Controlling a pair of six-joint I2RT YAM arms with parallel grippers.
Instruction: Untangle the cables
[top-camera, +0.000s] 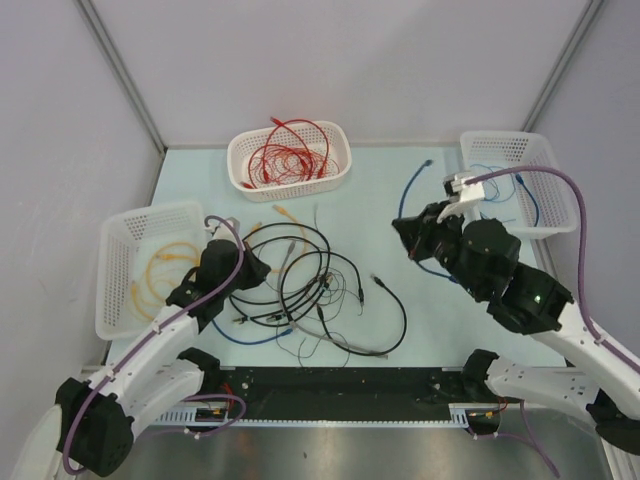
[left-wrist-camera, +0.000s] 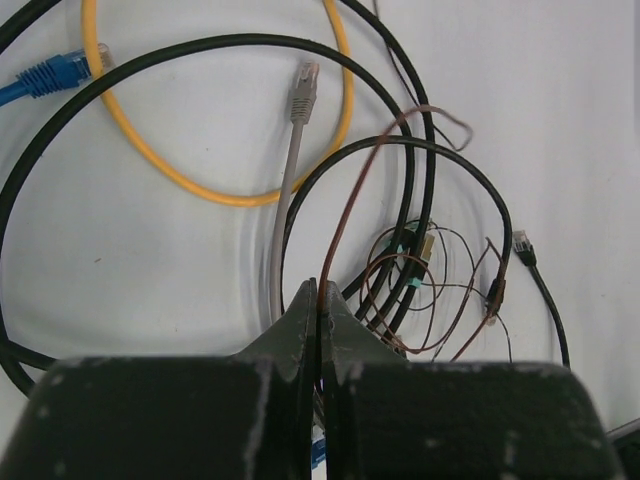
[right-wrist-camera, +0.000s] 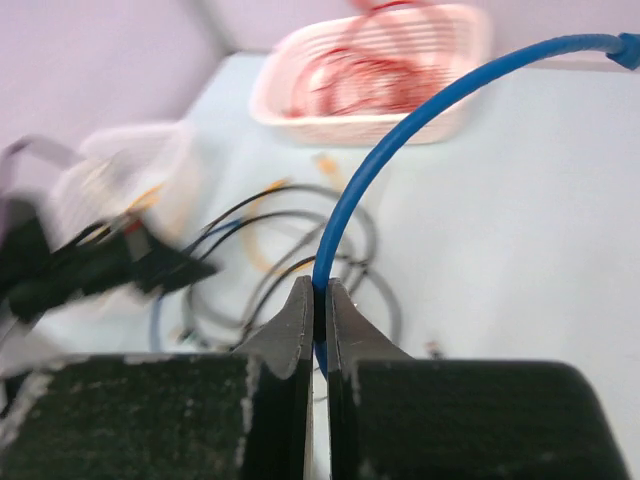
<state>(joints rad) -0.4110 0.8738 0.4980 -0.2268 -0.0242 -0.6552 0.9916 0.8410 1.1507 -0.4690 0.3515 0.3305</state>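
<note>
Robot lab cell: plain white partition walls (top-camera: 350, 60) on aluminium posts (top-camera: 120, 75), pale table (top-camera: 440, 320), white plastic baskets (top-camera: 112, 270) at its edges, arm bases (top-camera: 95, 420) bolted to metal rail (top-camera: 340, 405) along near edge.

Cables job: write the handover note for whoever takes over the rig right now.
The left gripper is shut on a thin brown wire in the tangled pile.
The right gripper is shut on a blue cable, apart from it.
Done: red cables in the back basket, yellow cables in the left basket, blue strands in the right basket.
Left: the pile in the middle, with black, grey, yellow, blue and thin wires.
</note>
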